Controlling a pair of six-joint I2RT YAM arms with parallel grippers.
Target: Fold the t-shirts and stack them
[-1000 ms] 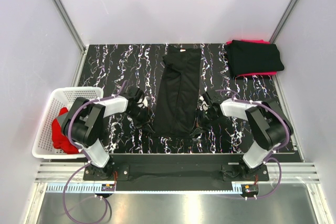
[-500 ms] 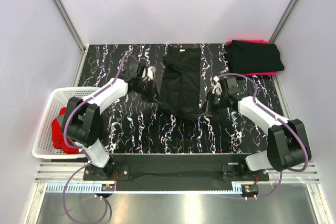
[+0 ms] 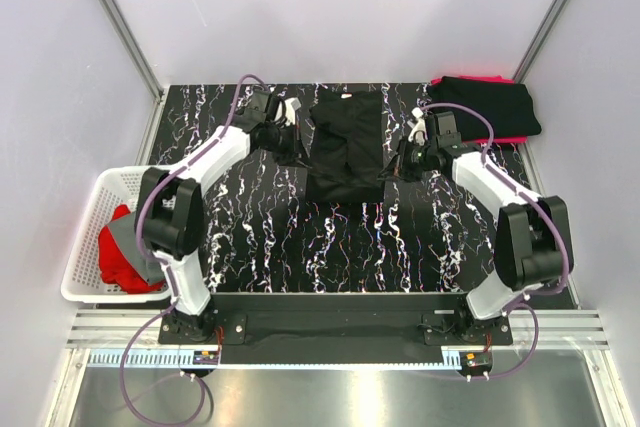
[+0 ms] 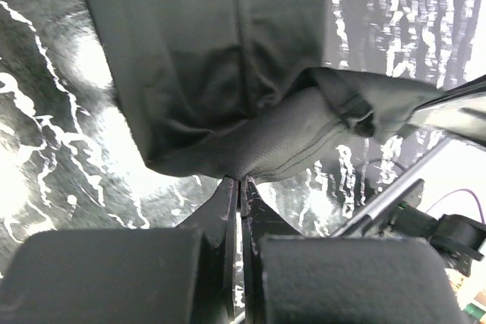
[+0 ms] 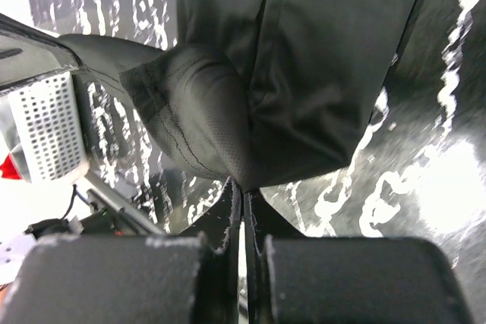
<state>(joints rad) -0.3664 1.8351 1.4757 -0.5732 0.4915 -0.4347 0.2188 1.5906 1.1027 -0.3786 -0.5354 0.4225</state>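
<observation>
Two arms close in from either side on one black t-shirt [image 3: 345, 142] in the top view. The shirt lies lengthwise in the middle of the marbled black surface [image 3: 250, 237], with its collar at the far end. The left arm [image 3: 215, 157] reaches to the shirt's left edge and the right arm [image 3: 490, 182] to its right edge. The left jaws and the right jaws each meet the cloth about halfway along the shirt's length. At the far right corner sits a folded stack, a black folded shirt [image 3: 480, 107] on top of a red folded shirt [image 3: 495, 140], well apart from the worked shirt. A white slatted basket [image 3: 85, 227] stands off the surface's left edge with a red garment [image 3: 115, 257] inside.

In the left wrist view, the left jaws are pressed fully together and pinch a stitched edge of the black t-shirt [image 4: 213, 51]. The pinched part bulges up from the jaws as a second layer over the flat cloth beyond. White-veined surface [image 4: 45, 149] shows to the left.

In the right wrist view, the right jaws are likewise shut tight on a hemmed corner of the black t-shirt [image 5: 304, 58]. That corner hangs bunched just above them, against the smooth panel behind. Part of the basket [image 5: 45, 119] shows at the left edge, and the surface [image 5: 425, 187] gleams at the right.
</observation>
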